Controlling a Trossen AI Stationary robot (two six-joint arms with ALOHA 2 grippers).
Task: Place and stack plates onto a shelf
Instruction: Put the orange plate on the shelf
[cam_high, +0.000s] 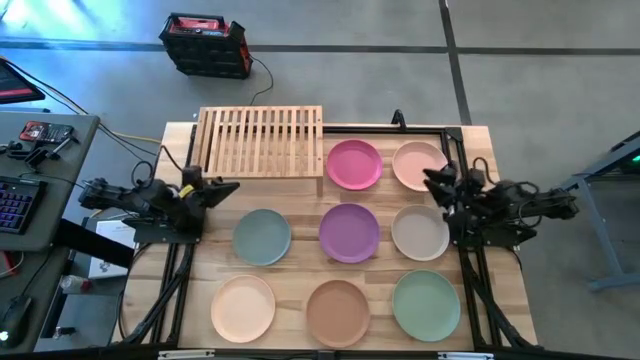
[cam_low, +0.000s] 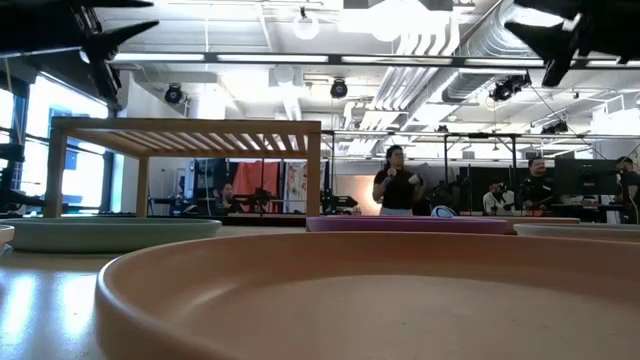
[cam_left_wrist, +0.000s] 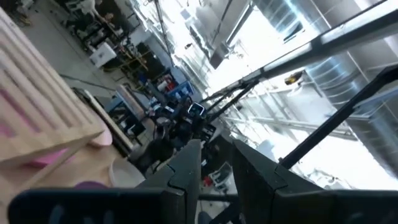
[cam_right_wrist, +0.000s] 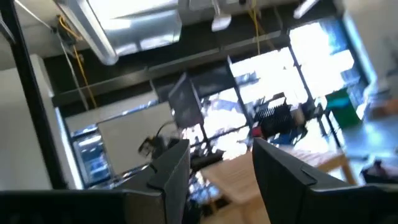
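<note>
The light-wood slatted shelf (cam_high: 262, 140) stands on its legs at the table's far left; it also shows in the low view (cam_low: 187, 135). Several plates lie flat on the table: magenta (cam_high: 354, 164), peach (cam_high: 419, 165), grey-teal (cam_high: 262, 236), purple (cam_high: 349, 232), cream (cam_high: 420, 232), pale peach (cam_high: 243, 308), brown (cam_high: 338, 313), mint green (cam_high: 426, 305). My left gripper (cam_high: 228, 187) hovers open and empty near the shelf's near-left corner, raised above the table (cam_left_wrist: 216, 146). My right gripper (cam_high: 432, 180) hovers open and empty between the peach and cream plates (cam_right_wrist: 221, 144).
A black frame rail (cam_high: 400, 128) runs along the table's far and right edges. A side desk with a keyboard (cam_high: 15, 205) stands to the left, and a black and red case (cam_high: 205, 45) sits on the floor beyond. People stand in the room behind (cam_low: 395, 180).
</note>
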